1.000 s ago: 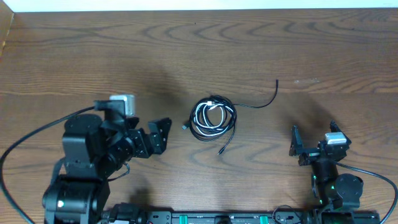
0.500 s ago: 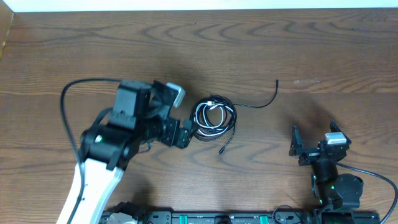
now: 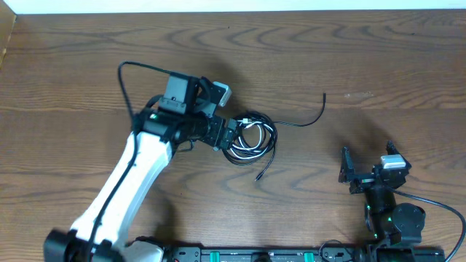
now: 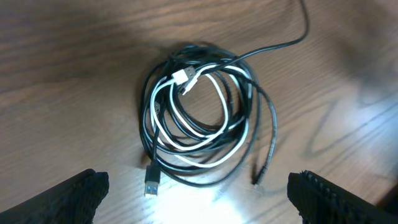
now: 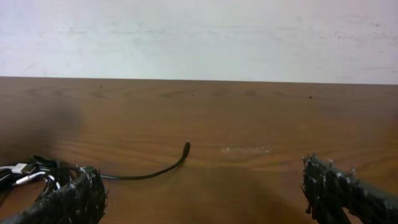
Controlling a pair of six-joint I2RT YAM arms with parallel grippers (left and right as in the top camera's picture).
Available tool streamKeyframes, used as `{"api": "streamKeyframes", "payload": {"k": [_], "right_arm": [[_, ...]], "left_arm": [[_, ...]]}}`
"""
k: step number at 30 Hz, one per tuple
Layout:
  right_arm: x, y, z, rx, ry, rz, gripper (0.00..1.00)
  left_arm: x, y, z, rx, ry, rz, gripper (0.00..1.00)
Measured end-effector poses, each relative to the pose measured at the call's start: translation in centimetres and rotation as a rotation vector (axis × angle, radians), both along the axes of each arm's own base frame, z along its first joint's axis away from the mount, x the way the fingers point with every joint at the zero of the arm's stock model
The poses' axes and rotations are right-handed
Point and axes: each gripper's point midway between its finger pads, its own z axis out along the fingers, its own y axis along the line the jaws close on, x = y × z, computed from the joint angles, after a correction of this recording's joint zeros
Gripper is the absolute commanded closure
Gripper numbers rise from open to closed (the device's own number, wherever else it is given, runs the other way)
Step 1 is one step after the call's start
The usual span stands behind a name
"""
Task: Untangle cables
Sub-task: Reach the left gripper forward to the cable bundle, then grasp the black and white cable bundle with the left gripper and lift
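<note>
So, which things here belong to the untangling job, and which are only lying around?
For the job: black cables, white cable, left gripper, open beside the coil.
Not for the job: right gripper, open, far from the coil; wooden table.

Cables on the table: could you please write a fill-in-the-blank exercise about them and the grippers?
The coil of cables holds black cords and one ___ cord.
The gripper over the coil belongs to the ___ arm.
The right gripper, away from the coil, has its jaws ___.
Missing words: white; left; open.
</note>
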Motion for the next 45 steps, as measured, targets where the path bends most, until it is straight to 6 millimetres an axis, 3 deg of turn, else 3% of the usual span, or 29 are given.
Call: {"api": "streamKeyframes", "payload": {"k": [6, 17, 25, 38, 39, 41, 44, 45], "right_arm": [[0.0, 0.0, 0.0, 0.000, 0.000, 0.000, 0.01], [0.0, 0.0, 0.0, 0.000, 0.000, 0.000, 0.01], [0.0, 0.0, 0.0, 0.000, 0.000, 0.000, 0.01], [0.0, 0.0, 0.0, 0.000, 0.000, 0.000, 0.01], [0.0, 0.0, 0.0, 0.000, 0.000, 0.000, 0.01], [0.0, 0.0, 0.0, 0.000, 0.000, 0.000, 0.01], [0.0, 0.0, 0.0, 0.000, 0.000, 0.000, 0.01], [0.0, 0.0, 0.0, 0.000, 0.000, 0.000, 0.01]], "left_arm": [[1.0, -0.5, -3.0, 0.053, 0.020, -0.046, 0.02], [3.9, -2.1, -6.9, 0.303, -0.126, -0.076, 0.02], [4.8, -1.5, -10.5, 0.375, -0.093, -0.063, 0.02], [5.1, -2.5, -12.2, 0.344, -0.079, -0.080, 0.01], [5.1, -2.5, -12.9, 0.348, -0.066, -0.083, 0.04], [4.8, -2.4, -14.1, 0.358, -0.038, -0.089, 0.19], [5.1, -2.5, -14.3, 0.357, -0.043, -0.088, 0.86], [5.2, -2.5, -14.2, 0.362, -0.047, -0.086, 0.92]]}}
